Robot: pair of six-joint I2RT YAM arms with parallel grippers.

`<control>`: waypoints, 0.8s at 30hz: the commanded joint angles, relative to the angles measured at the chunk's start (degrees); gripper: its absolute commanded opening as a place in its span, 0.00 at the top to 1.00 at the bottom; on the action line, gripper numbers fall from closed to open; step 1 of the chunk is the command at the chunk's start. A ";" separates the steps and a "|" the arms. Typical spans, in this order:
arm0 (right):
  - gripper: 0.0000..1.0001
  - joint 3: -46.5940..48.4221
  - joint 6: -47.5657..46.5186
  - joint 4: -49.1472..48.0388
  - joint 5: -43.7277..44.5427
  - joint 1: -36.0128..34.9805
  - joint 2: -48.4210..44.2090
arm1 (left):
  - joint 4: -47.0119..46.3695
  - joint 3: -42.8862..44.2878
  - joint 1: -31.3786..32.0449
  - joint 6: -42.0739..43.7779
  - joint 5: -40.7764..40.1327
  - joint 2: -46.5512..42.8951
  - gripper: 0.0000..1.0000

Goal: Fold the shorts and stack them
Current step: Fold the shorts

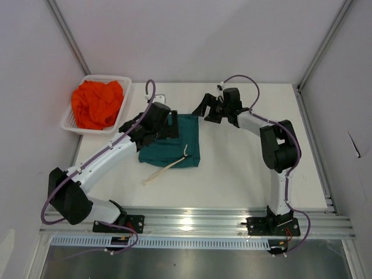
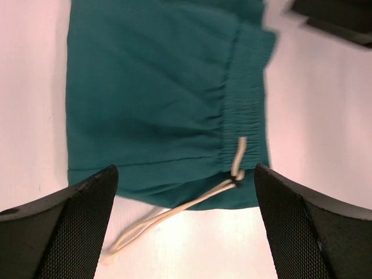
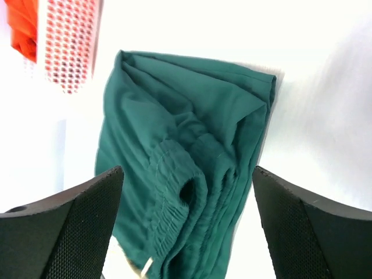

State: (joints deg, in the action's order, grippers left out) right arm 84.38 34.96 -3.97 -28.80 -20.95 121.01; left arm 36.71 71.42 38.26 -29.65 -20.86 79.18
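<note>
The dark teal-green shorts (image 1: 174, 148) lie folded flat on the white table, their cream drawstring (image 1: 165, 168) trailing toward the near edge. The orange shorts (image 1: 97, 103) sit bunched in the white basket (image 1: 71, 124). My left gripper (image 1: 170, 125) hovers over the folded pair's far-left part, open. In the left wrist view its fingers (image 2: 70, 232) straddle bare table and drawstring (image 2: 168, 215) just off the hem of the teal shorts (image 2: 163, 99). My right gripper (image 1: 203, 109) stands open at the far-right corner, the waistband folds of the teal shorts (image 3: 186, 151) between its fingers (image 3: 314, 232), untouched.
The basket (image 3: 67, 46) stands at the table's far-left corner with orange fabric (image 3: 23, 23) inside. White walls and aluminium frame posts enclose the table. A metal rail (image 1: 192, 221) runs along the near edge by the arm bases.
</note>
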 commanded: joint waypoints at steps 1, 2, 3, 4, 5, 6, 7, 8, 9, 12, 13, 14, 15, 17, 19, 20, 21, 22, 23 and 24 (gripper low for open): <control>0.06 -3.07 0.37 2.55 5.41 0.21 -8.59 | -0.84 -5.84 -5.63 -3.13 6.87 -0.60 0.01; 0.06 -4.82 0.89 1.78 6.64 0.21 -10.25 | -1.55 -6.81 -6.78 -3.57 7.67 -1.21 0.01; 0.05 -6.93 1.86 -0.41 7.00 0.21 -13.49 | -2.94 -9.69 -8.36 -4.10 8.20 -1.57 0.01; 0.05 -10.25 2.13 -1.30 7.26 0.21 -14.91 | -3.74 -10.59 -8.99 -4.97 8.64 -1.92 0.01; 0.08 -11.33 2.22 -1.65 7.35 -0.14 -16.14 | -4.53 -11.47 -9.51 -5.41 9.08 -2.27 0.01; 0.10 -11.78 1.96 -1.05 7.26 -0.49 -17.20 | -5.58 -13.22 -10.39 -5.85 9.00 -2.97 0.01; 0.14 -11.43 1.52 -0.52 7.26 -0.93 -17.39 | -6.03 -14.28 -10.92 -6.90 8.74 -3.41 0.01; 0.27 -11.17 1.17 -0.08 7.26 -1.37 -17.30 | -6.30 -15.33 -11.45 -7.26 8.30 -3.59 0.01; 0.33 -10.99 0.81 0.19 7.35 -2.24 -17.21 | -6.99 -15.95 -11.98 -7.61 8.29 -4.20 0.01; 0.58 -10.81 0.81 -1.21 5.87 -4.00 -16.34 | -8.40 -18.24 -14.35 -8.50 8.73 -5.78 0.02; 0.64 -10.73 1.07 -2.18 4.73 -4.27 -15.46 | -8.76 -18.59 -14.62 -8.67 8.65 -6.31 0.02; 0.71 -10.64 2.12 -3.40 3.24 -4.62 -14.67 | -8.85 -19.73 -14.79 -8.85 8.38 -6.84 0.02; 0.75 -10.64 2.91 -6.46 0.00 -5.06 -13.97 | -9.20 -20.00 -14.97 -8.85 8.12 -7.80 0.02; 0.83 -9.59 5.63 -9.03 -2.39 -5.50 -10.98 | -9.72 -21.14 -15.06 -8.85 8.03 -8.51 0.02; 0.85 -8.27 6.61 -10.53 -3.63 -6.12 -8.96 | -9.81 -21.50 -15.06 -8.85 7.77 -8.69 0.02; 0.89 -7.13 7.22 -10.71 -3.90 -6.29 -6.95 | -9.64 -21.76 -15.06 -8.85 7.59 -8.51 0.02; 0.89 -6.77 7.66 -11.41 -4.25 -6.56 -5.88 | -9.64 -21.76 -15.14 -8.85 7.33 -8.34 0.02; 0.89 -6.42 7.93 -11.59 -4.25 -7.08 -5.00 | -9.55 -22.02 -15.15 -8.85 6.89 -8.08 0.02; 0.90 -6.25 8.37 -11.85 -4.34 -7.26 -3.43 | -9.55 -22.20 -15.23 -8.85 6.71 -7.38 0.02; 0.91 -6.24 8.98 -12.46 -4.34 -7.44 -2.63 | -9.72 -22.89 -15.67 -8.93 6.63 -7.11 0.02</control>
State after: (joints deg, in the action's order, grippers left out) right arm 75.68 41.50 -12.49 -30.98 -27.77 115.98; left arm 28.62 49.93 23.53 -37.56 -13.32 71.90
